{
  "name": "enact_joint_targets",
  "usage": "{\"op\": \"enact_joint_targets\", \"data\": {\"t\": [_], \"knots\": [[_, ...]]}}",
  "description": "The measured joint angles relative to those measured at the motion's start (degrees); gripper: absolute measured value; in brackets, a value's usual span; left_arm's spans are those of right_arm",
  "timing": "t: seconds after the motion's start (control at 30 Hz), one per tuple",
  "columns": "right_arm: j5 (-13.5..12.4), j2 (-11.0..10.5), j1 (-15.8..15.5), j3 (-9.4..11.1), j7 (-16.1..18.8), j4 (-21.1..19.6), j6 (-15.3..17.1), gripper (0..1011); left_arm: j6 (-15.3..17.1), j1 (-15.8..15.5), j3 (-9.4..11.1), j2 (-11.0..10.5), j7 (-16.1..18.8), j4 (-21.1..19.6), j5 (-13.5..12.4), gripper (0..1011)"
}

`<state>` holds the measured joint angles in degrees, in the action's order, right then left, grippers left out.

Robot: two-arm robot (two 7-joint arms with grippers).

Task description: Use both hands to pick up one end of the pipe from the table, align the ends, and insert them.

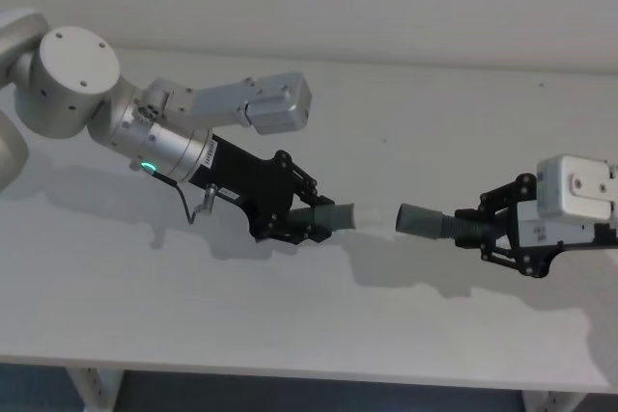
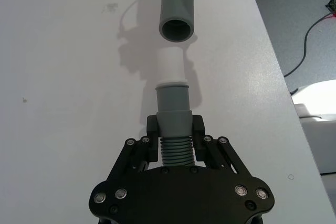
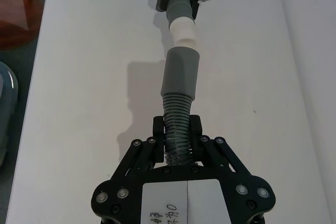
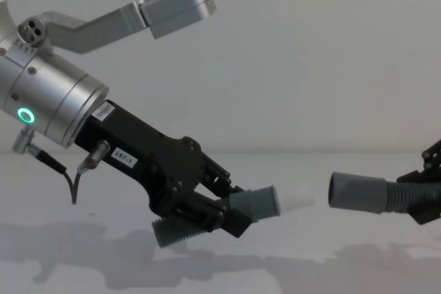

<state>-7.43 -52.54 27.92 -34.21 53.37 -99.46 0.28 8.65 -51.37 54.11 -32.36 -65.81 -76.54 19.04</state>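
My left gripper (image 1: 307,219) is shut on the short corrugated pipe piece (image 4: 176,232), just behind its grey collar (image 2: 173,100). The white spigot (image 2: 171,65) sticks out forward. My right gripper (image 1: 488,229) is shut on another short corrugated pipe piece, right behind its smooth grey socket cuff (image 1: 417,220). Both pieces hang above the white table (image 1: 290,335). The two ends face each other, nearly in line, with a small gap between the spigot (image 1: 368,215) and the open socket (image 2: 177,17). The rest of the right piece is hidden behind the right gripper.
The table's right edge (image 2: 273,61) runs close beside the pipes in the left wrist view, with floor and a cable (image 2: 310,35) beyond it. A plain wall (image 4: 310,46) stands behind the table.
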Motion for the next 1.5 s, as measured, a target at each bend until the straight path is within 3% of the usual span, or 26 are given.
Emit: {"op": "enact_joint_targets", "data": {"t": [0.7, 1.5], "knots": [[-0.03, -0.05, 1.07, -1.33, -0.05, -0.94, 1.17, 271, -0.37, -1.11, 1.36, 0.25, -0.3, 1.27, -0.06, 364], [2.37, 0.96, 3.65, -3.91, -0.34, -0.93, 3.12, 271, -0.89, -1.66, 2.2, -0.06, -0.11, 2.09, 0.93, 364]]}}
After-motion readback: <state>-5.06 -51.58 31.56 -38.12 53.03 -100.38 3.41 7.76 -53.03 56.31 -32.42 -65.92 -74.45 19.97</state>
